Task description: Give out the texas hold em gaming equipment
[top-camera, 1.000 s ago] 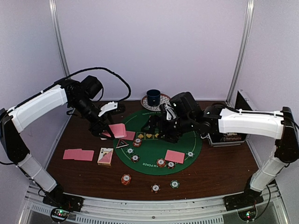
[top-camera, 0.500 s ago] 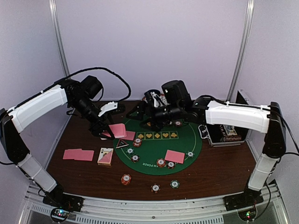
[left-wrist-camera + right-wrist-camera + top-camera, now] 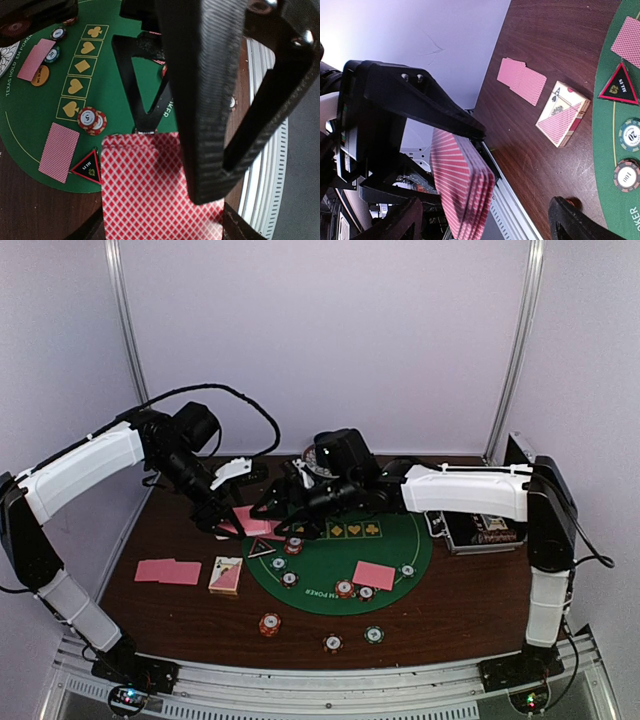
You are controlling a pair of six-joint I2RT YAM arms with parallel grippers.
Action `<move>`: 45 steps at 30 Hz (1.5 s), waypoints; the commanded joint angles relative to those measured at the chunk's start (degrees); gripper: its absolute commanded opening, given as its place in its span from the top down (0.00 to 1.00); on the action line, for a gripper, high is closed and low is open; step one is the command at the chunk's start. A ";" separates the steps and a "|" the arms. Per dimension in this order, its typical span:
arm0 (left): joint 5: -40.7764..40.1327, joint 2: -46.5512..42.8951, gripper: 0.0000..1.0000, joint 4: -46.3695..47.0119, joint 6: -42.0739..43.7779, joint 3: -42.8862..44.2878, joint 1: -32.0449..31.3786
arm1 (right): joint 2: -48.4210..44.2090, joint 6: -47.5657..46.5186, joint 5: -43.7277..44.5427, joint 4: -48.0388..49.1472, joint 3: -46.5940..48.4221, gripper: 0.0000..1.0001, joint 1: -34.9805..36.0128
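The left fingers (image 3: pixel 228 524) are pinching a deck of pink-backed cards (image 3: pixel 150 192) in the air over the left edge of the green mat (image 3: pixel 405 540). The deck is slightly fanned at its free edge (the right wrist view shows the cards stepped apart). The right fingers (image 3: pixel 270 512) are spread wide around that edge, not yet gripping it.

The next move is probably to peel off one card, and that is where trouble lies. Closing on a fanned edge may take several cards instead of one. It could also push the stack askew in the left grip, so that cards slip out and scatter.

Below sit a black-red triangle marker (image 3: pixel 86 166), a pair of striped chips (image 3: pixel 92 120) and a card (image 3: pixel 59 151) on the mat, and falling cards could knock or cover them. The arms are very close, so a small misjudgement could bump one against the other. Two more cards (image 3: pixel 168 571) lie on the bench (image 3: pixel 470 590), well apart from this.
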 commanded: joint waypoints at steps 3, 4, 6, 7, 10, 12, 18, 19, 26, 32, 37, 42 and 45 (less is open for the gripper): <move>1.79 -0.75 1.00 0.81 0.70 1.19 0.37 | 3.89 2.10 -4.78 4.34 3.87 0.09 0.48; 1.86 -0.68 1.00 0.85 0.62 1.15 0.37 | 4.57 2.28 -5.29 4.32 4.50 0.10 0.53; 1.91 -0.66 1.00 0.86 0.66 1.14 0.37 | 5.98 2.56 -6.10 4.48 5.83 0.10 0.61; 1.85 -0.66 1.00 0.84 0.63 1.07 0.37 | 6.66 2.54 -6.46 4.27 6.63 0.10 0.69; 1.90 -0.74 1.00 0.82 0.59 1.15 0.37 | 8.52 2.76 -7.18 3.23 8.75 0.11 0.71; 1.88 -0.80 1.00 0.84 0.66 1.18 0.37 | 9.44 2.83 -7.34 2.62 9.66 0.13 0.63; 1.82 -0.94 1.00 0.84 0.70 1.01 0.37 | 9.17 3.51 -6.48 1.81 7.90 0.19 -0.69; 1.72 -0.99 1.00 0.82 0.70 1.01 0.37 | 8.56 3.39 -6.22 1.61 6.91 0.20 -1.04; 1.59 -1.41 1.00 0.82 0.75 1.02 0.37 | 4.98 -0.24 -4.99 -2.86 2.86 0.25 -2.42; 1.47 -1.54 1.00 0.80 0.88 0.74 0.37 | 2.91 -1.47 -5.05 -4.32 1.97 0.29 -2.72; 1.37 -1.37 1.00 0.86 0.81 0.71 0.37 | 0.59 -1.13 -6.05 -3.30 2.46 0.32 -2.80; 1.12 -1.11 1.00 0.79 0.88 0.71 0.37 | -1.01 -0.11 -7.39 -2.45 2.46 0.45 -3.05; 1.06 -1.14 1.00 0.84 0.88 0.65 0.37 | -1.49 0.78 -7.92 -1.57 2.19 0.53 -3.07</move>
